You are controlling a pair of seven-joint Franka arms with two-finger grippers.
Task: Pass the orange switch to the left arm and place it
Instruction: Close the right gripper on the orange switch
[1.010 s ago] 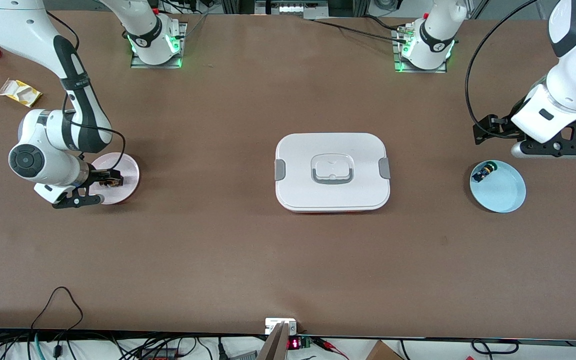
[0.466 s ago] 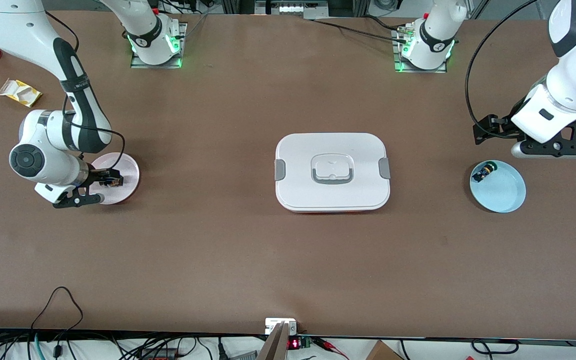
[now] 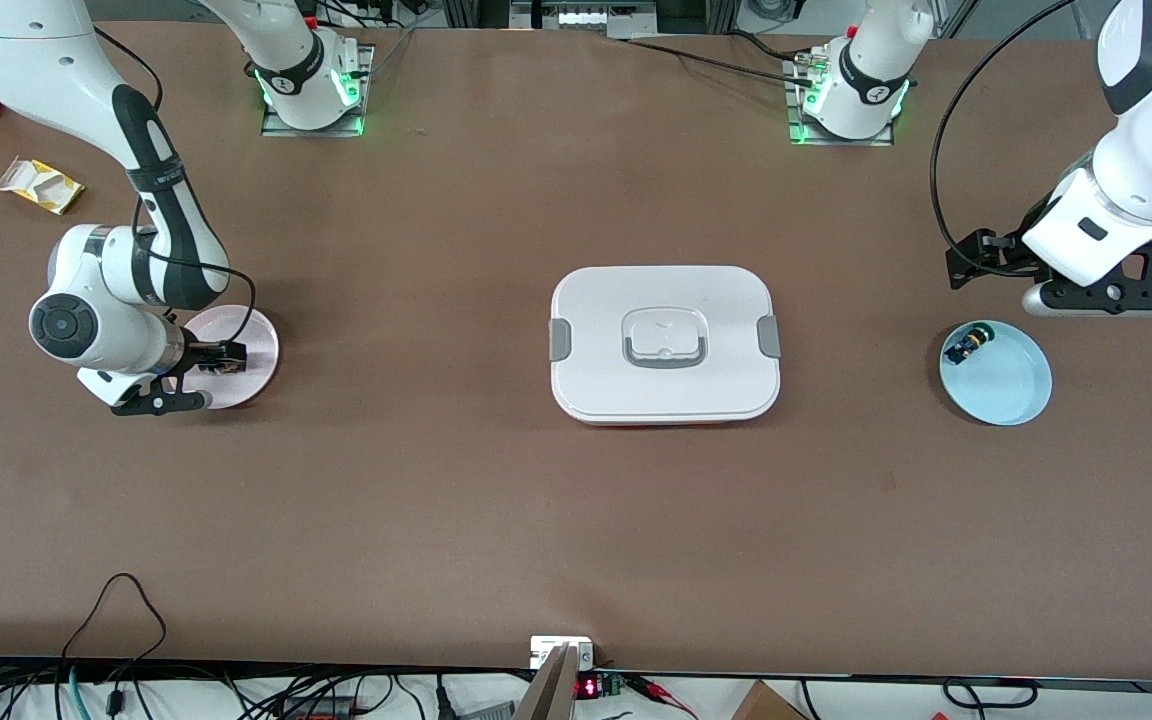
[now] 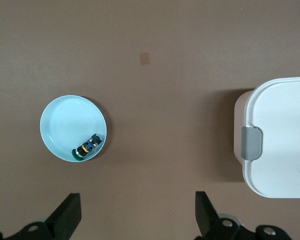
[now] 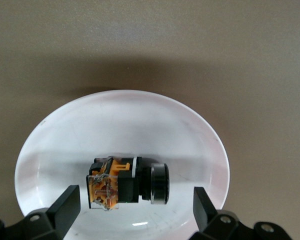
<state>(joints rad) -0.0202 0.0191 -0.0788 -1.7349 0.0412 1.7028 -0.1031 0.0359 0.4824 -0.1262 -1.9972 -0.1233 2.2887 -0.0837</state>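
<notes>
**Orange switch in pink plate, my right fingers spread around it**

My right gripper point(image 3: 226, 358) sits low over the pink plate point(image 3: 258, 335) at the right arm's end of the bench point(image 3: 436, 500). Its fingers point(image 5: 65, 207) stand open, either side of the orange switch point(image 5: 127, 181), which lies on its side in the plate, untouched. The box point(image 3: 665, 343) rests mid-bench, lid on. At the left arm's end, my left gripper point(image 4: 135, 220) hangs over bare bench beside the blue plate point(image 3: 1011, 385), fingers open and empty; that plate holds a green-capped switch point(image 3: 966, 345).
</notes>
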